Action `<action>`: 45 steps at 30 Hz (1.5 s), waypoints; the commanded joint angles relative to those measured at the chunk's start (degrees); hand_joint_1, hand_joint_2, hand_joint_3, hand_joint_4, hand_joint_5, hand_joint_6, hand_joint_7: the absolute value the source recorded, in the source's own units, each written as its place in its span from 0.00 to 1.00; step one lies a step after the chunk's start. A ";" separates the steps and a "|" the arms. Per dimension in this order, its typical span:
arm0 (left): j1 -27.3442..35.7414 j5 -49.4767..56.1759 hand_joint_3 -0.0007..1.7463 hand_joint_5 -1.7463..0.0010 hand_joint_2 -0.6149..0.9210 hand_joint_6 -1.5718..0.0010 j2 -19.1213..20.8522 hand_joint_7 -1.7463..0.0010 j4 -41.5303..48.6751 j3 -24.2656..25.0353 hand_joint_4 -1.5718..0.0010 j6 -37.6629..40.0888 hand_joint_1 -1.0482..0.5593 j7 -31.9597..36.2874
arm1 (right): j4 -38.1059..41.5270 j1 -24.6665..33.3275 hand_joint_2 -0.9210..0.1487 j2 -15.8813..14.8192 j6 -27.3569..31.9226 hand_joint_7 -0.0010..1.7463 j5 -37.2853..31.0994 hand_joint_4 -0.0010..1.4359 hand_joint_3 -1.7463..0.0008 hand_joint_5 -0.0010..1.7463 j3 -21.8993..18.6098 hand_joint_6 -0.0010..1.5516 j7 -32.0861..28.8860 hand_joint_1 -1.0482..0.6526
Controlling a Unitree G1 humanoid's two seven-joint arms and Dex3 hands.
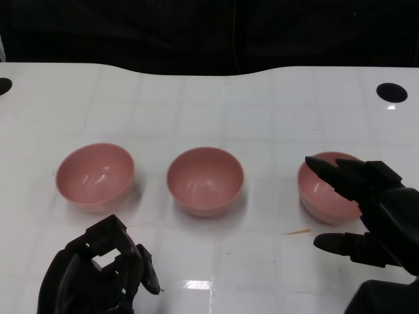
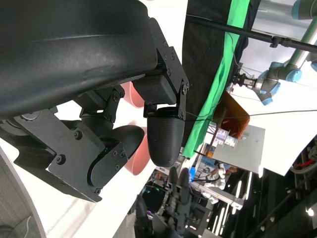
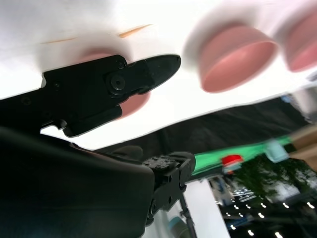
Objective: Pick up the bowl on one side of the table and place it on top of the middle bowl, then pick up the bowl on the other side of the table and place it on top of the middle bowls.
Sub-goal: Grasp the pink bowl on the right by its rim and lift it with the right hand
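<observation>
Three pink bowls stand in a row on the white table: the left bowl [image 1: 95, 174], the middle bowl [image 1: 205, 180] and the right bowl [image 1: 325, 190]. My right hand [image 1: 366, 209] is at the right bowl with its fingers [image 1: 340, 173] spread over the bowl's near right rim and the thumb [image 1: 340, 243] apart on the table side, gripping nothing. The right wrist view shows the right bowl [image 3: 136, 103] partly behind a finger, with the middle bowl [image 3: 237, 57] beyond. My left hand [image 1: 98, 271] sits near the table's front edge, fingers curled in, holding nothing, short of the left bowl.
A thin orange sliver [image 1: 296, 231] lies on the table in front of the right bowl. Round black holes sit at the far right [image 1: 391, 92] and far left [image 1: 3, 85] of the table. A dark backdrop runs behind the far edge.
</observation>
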 commanded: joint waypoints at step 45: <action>2.04 0.41 0.76 0.05 0.68 0.48 -0.68 0.17 -4.28 -0.88 0.47 0.29 0.60 3.17 | 50.73 -31.47 0.03 -1.32 8.06 0.86 -10.38 0.65 0.88 1.00 24.58 0.46 -34.55 0.48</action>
